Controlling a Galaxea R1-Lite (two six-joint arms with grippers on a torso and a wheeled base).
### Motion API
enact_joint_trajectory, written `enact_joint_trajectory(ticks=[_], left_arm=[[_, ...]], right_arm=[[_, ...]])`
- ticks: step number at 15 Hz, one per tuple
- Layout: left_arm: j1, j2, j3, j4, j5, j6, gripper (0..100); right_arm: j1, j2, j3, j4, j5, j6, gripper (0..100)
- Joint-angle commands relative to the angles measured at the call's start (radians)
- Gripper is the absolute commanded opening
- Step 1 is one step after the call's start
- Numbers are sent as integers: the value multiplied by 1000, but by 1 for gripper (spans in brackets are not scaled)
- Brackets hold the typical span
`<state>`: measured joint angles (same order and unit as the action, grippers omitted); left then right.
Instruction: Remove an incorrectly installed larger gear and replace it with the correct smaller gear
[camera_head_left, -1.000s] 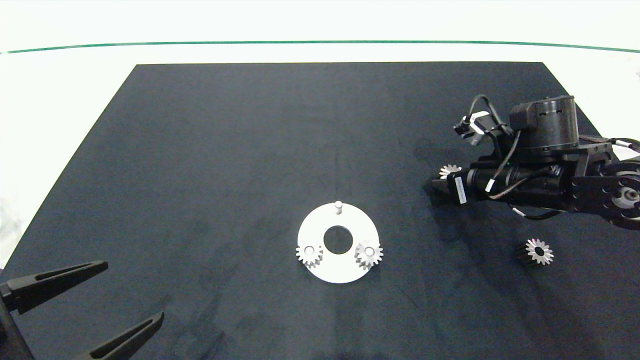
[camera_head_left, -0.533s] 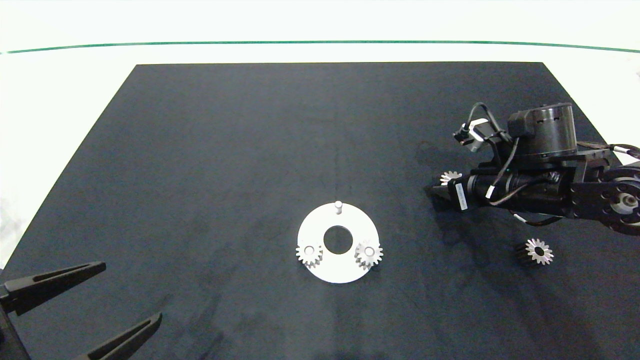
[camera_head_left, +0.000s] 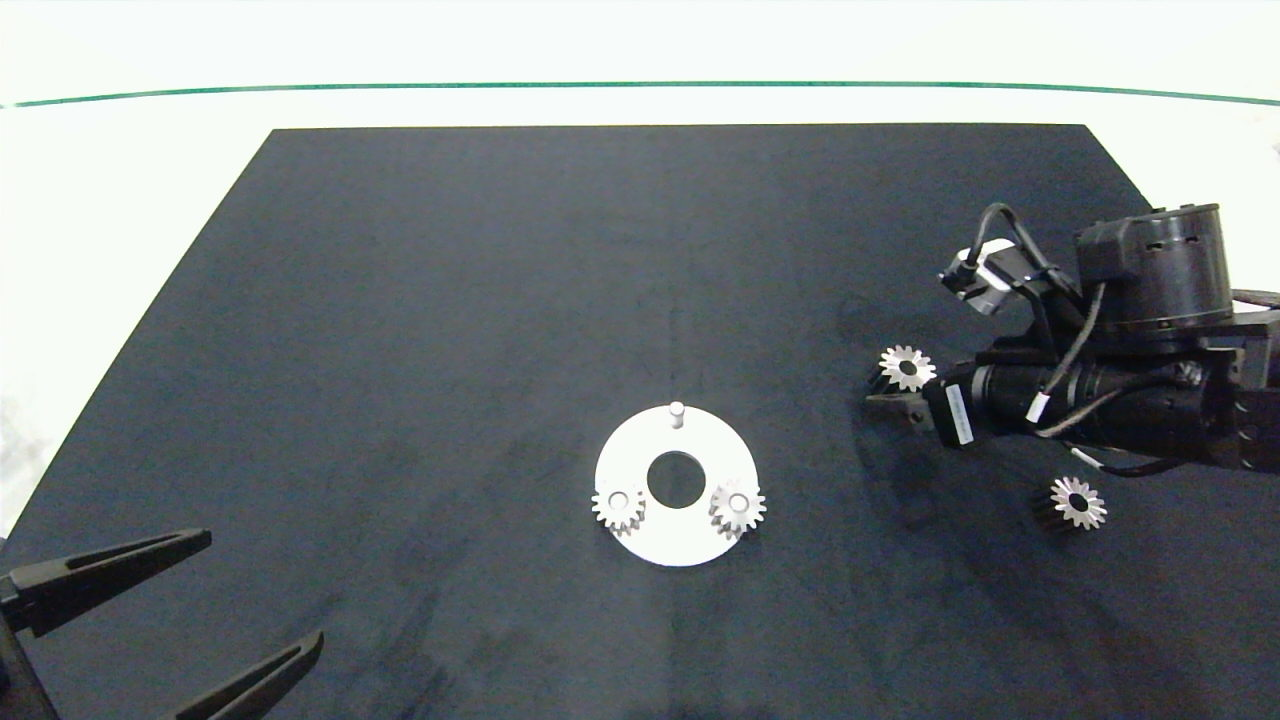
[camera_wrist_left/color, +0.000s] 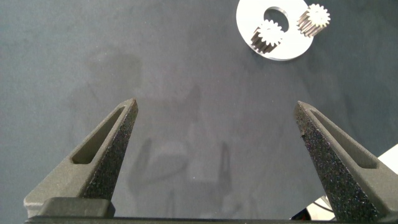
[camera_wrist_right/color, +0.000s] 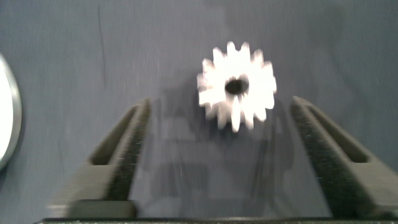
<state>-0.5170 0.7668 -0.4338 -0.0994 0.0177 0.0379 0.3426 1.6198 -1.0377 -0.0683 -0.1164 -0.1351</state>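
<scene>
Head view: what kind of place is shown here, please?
Probably a robot test bench for assembly practice: a black mat on a white table, a white gear plate with pegs, loose silver gears, and two robot arms.

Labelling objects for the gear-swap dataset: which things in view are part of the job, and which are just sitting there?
In the job:
- smaller gear, loose on the mat between the open right gripper fingers
- larger gear, loose on the mat
- white plate with its empty peg

Just there:
- two mounted gears
- left gripper, open, parked at the near-left corner
- black mat
</scene>
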Motion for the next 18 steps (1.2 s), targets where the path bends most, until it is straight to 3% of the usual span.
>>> enact_joint_trajectory(ticks=[1,5,8,14,18], left_arm=[[-1,-1,7,-2,1,-1,100],[0,-9,9,-2,4,0,100],[0,-18,12,0,4,0,100],[2,-24,12,1,7,0,100],[0,-30,12,3,7,0,100]], right_arm=[[-14,-156,103,62,-6,-3,100],[-114,-236,228,68,-6,-6,100],[-192,-241,295,64,9,-38,100],[-224,-248,346,56,23,-32,100],[-281,-239,349,54,76,-31,100]])
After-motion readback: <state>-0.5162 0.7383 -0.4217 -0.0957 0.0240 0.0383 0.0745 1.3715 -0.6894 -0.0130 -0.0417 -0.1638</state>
